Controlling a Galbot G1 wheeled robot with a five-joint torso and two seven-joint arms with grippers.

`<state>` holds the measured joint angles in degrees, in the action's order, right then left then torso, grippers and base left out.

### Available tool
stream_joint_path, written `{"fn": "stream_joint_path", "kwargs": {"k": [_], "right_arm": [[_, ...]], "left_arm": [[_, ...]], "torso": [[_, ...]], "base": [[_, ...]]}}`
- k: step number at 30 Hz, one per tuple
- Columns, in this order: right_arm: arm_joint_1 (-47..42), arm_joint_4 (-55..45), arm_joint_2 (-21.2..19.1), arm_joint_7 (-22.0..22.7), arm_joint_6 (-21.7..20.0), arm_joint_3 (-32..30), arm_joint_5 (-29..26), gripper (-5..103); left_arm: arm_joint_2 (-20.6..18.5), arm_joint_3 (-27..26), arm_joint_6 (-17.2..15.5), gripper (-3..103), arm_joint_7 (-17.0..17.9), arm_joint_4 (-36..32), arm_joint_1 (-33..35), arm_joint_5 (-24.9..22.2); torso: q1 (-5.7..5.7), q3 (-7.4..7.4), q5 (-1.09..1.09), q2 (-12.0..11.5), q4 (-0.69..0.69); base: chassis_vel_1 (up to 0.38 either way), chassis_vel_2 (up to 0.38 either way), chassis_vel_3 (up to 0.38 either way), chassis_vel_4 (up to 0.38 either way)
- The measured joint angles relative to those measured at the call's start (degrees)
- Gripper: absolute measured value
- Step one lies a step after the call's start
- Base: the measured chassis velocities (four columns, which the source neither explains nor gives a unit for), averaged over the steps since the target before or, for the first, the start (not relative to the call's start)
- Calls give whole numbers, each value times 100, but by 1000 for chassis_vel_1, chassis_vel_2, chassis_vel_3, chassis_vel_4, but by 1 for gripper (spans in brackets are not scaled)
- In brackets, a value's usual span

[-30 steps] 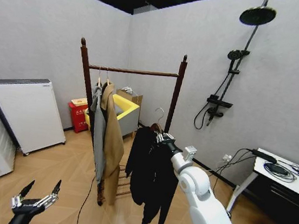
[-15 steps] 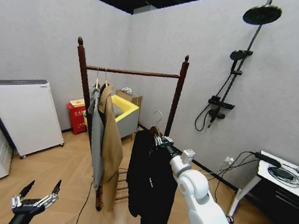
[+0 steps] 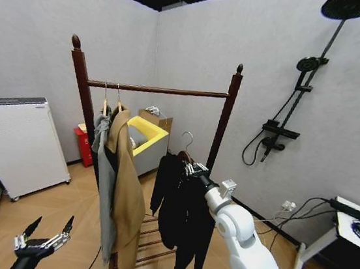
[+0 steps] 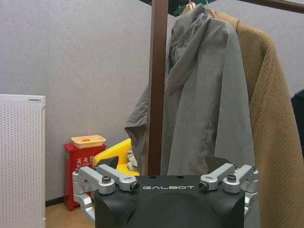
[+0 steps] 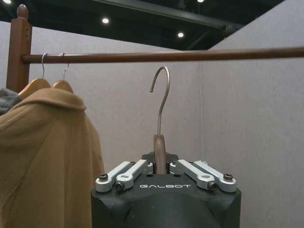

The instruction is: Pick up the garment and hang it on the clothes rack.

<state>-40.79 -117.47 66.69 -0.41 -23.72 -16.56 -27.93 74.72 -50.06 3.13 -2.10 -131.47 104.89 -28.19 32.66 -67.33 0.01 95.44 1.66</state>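
Garment: black long-sleeved garment (image 3: pixel 180 216), limp dark fabric hanging in loose folds from a wooden hanger with a metal hook (image 3: pixel 189 141).
Garment position: in front of the clothes rack (image 3: pixel 223 123), near its right-hand post, below the top bar; hook not on the bar.
Right hand: right hand (image 3: pixel 195 169) at the hanger's neck, closed on it, garment draped beneath; arm reaching toward the rack.
Right wrist view: hanger neck (image 5: pixel 160 153) clamped between the fingers (image 5: pixel 124 175), hook (image 5: pixel 161 97) upright, its tip just below the rack's bar (image 5: pixel 171 56).
Left hand: left hand (image 3: pixel 42 238) low, well short of the rack's left post, fingers spread, holding nothing.
Left wrist view: spread fingers (image 4: pixel 108 178) facing the rack's post (image 4: pixel 156 88).
Rack contents: tan coat (image 3: pixel 125 193) and grey jacket (image 3: pixel 104 178) hang at the bar's left end, well apart from the garment.
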Motion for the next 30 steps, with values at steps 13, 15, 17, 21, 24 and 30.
{"fn": "stream_joint_path", "kwargs": {"k": [13, 15, 17, 21, 24, 30], "right_arm": [[3045, 1624, -478, 392, 15, 1504, -1146, 10], [3559, 2132, -122, 402, 24, 1753, -1272, 10], [3730, 2318, 26, 404, 18, 1836, -1292, 10], [4347, 3061, 540, 562, -63, 2215, -1430, 10], [4699, 3520, 838, 755, -175, 2461, -1403, 10], [4941, 4114, 1227, 955, -469, 2515, -1192, 10]], "left_arm": [[0, 0, 0, 100, 2, 0, 2, 0], [0, 0, 0, 100, 1, 0, 2, 0], [0, 0, 0, 100, 2, 0, 2, 0], [0, -1, 0, 100, 1, 0, 1, 0], [0, 0, 0, 100, 2, 0, 1, 0], [0, 0, 0, 100, 2, 0, 1, 0]], "torso": [[-12, 4, -3, 7, -2], [-5, 1, 1, 3, -1], [-4, 1, 0, 2, -2], [-5, 2, -4, 3, -9], [-5, 1, -3, 2, -6], [-7, 2, -1, 3, -4]], "base": [[35, -13, -32, 20], [0, 0, 0, 0], [0, 0, 0, 0], [0, 0, 0, 0], [0, 0, 0, 0], [0, 0, 0, 0]]}}
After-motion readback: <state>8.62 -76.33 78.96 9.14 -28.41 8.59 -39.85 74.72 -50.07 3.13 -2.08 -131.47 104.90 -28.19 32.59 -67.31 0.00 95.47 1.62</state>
